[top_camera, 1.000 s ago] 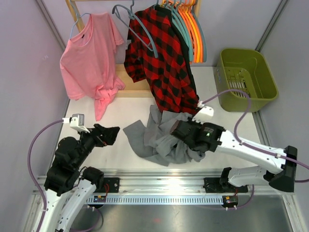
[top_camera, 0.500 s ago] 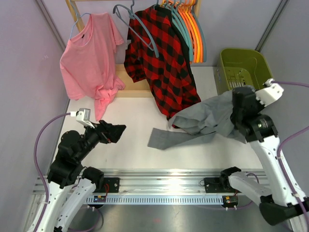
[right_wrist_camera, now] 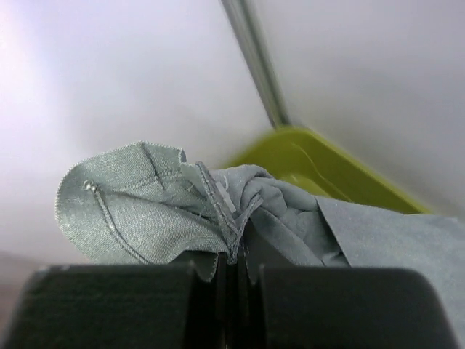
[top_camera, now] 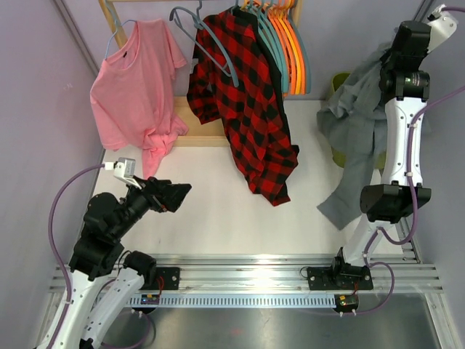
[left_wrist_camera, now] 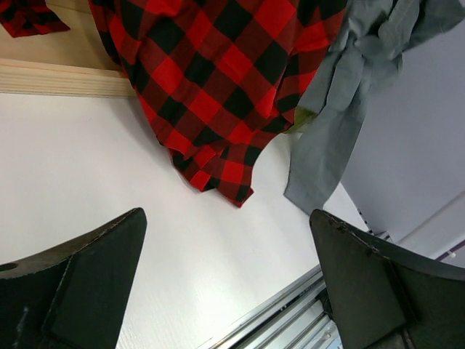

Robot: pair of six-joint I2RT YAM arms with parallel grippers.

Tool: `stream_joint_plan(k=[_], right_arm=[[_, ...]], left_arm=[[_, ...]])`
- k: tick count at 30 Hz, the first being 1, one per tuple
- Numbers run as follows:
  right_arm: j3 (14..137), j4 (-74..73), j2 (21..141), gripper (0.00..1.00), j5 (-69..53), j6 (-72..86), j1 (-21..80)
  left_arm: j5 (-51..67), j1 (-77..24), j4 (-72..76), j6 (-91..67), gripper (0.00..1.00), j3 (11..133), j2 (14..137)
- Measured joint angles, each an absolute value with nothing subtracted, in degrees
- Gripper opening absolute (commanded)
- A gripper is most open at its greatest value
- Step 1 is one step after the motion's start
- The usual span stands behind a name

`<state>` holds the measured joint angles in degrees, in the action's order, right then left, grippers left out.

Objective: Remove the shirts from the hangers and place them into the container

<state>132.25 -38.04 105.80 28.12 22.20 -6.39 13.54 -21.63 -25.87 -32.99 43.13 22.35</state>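
Pale lilac walls (top_camera: 43,109) close in a smooth white tabletop (top_camera: 211,218), with a wooden rack (top_camera: 200,139) across the back. From it hang a soft pink t-shirt (top_camera: 134,87) and a red-and-black plaid shirt (top_camera: 251,102), whose hem drops low over the tabletop. Beside them is a tight bunch of thin, curved orange hangers (top_camera: 289,43).

The right gripper (right_wrist_camera: 232,280) is raised high at the far right. Its fingers are pressed together on a puckered, stitched fold of the grey shirt (top_camera: 356,134). The woven cloth hangs from it in a long, limp drape, its lowest tip over the tabletop's right side. That drape hides most of the olive-green container (top_camera: 336,82) below; only slivers of its smooth plastic rim show.

The left gripper (top_camera: 182,196) hovers well above the tabletop at the near left, fingers spread wide with nothing between them, well apart from every shirt.
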Motion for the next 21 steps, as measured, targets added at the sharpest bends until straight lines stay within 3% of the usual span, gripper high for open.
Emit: stream_joint_plan(k=[6, 21], right_arm=[[139.4, -28.1, 108.9, 0.00, 24.2, 18.3, -6.4], [158.3, 15.9, 118.8, 0.00, 22.4, 8.9, -8.1]], left_arm=[[13.7, -21.6, -26.0, -32.0, 0.99, 43.4, 22.3], [12.0, -21.6, -23.9, -31.1, 0.99, 43.3, 23.4]])
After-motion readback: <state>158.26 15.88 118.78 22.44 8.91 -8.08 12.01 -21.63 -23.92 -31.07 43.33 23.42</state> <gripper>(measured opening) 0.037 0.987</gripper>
